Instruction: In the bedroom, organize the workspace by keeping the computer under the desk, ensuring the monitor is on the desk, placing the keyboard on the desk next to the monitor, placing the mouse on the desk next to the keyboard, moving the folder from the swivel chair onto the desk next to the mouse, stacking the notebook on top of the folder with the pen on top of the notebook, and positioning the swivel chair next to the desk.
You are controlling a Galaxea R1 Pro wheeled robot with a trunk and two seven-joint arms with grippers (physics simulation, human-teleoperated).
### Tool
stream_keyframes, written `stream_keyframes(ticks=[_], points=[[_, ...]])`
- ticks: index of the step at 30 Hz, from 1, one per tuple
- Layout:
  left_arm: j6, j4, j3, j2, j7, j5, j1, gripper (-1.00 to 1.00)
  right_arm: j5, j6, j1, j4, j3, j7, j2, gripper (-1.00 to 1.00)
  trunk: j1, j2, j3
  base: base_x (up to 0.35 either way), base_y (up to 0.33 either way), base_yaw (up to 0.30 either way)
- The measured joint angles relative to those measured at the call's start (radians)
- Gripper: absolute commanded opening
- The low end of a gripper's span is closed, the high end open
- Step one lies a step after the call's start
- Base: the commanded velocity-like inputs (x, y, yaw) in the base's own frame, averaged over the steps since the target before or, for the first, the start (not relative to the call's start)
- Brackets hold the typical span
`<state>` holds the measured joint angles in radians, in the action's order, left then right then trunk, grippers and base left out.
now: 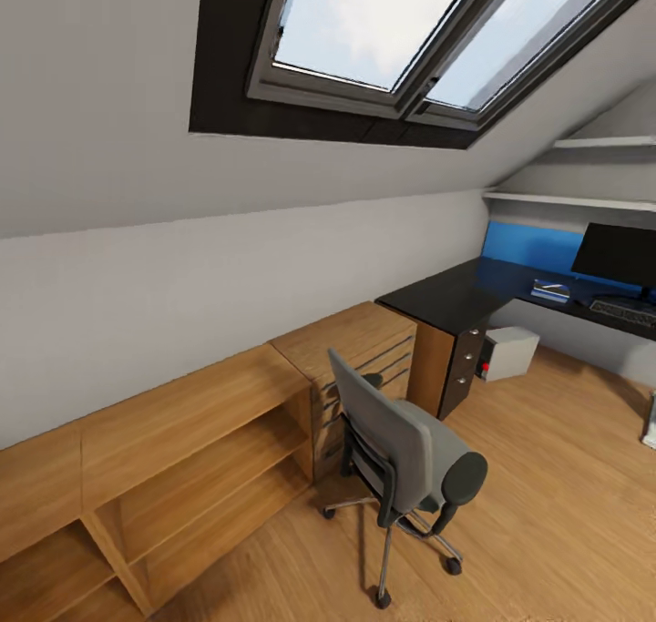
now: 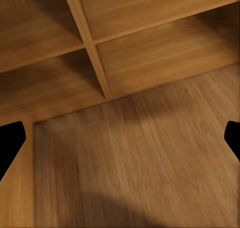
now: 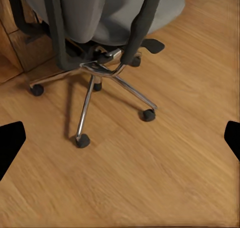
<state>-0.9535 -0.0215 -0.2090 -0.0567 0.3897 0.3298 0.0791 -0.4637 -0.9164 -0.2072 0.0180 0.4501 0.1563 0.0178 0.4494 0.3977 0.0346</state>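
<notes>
The wooden floor (image 1: 547, 476) carries the swivel chair (image 1: 401, 463) at six o'clock and the computer (image 1: 507, 352) at three o'clock under the black tabletop (image 1: 446, 299), which bears the monitor (image 1: 616, 256), the keyboard (image 1: 623, 310) and a blue folder (image 1: 550, 290).
</notes>
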Motion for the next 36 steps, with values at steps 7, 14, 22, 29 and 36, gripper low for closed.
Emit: stream_keyframes(ticks=[7,14,22,29,36], points=[[0.0,0.0,0.0,0.0,0.0,0.0,0.0,1.0,0.0,0.0,0.001,0.0,0.0,0.0,0.0,1.0,0.0,0.0,0.007,0.0,0.0,-0.251],[0.001,0.0,0.0,0.0,0.0,0.0,0.0,1.0,0.0,0.0,0.0,0.0,0.0,0.0,0.0,1.0,0.0,0.0,0.014,0.0,0.0,-0.251],[0.001,-0.001,0.0,0.001,0.0,0.0,0.0,1.0,0.0,0.0,0.0,0.0,0.0,0.0,0.0,1.0,0.0,0.0,0.021,0.0,0.0,-0.251],[0.001,0.0,0.0,0.001,0.0,0.0,0.0,1.0,0.0,0.0,0.0,0.0,0.0,0.0,0.0,1.0,0.0,0.0,0.026,0.0,0.0,-0.255],[0.0,0.0,0.0,0.0,0.0,0.0,0.0,1.0,0.0,0.0,0.0,0.0,-0.001,0.0,0.0,1.0,0.0,0.0,0.031,0.0,0.003,-0.261]])
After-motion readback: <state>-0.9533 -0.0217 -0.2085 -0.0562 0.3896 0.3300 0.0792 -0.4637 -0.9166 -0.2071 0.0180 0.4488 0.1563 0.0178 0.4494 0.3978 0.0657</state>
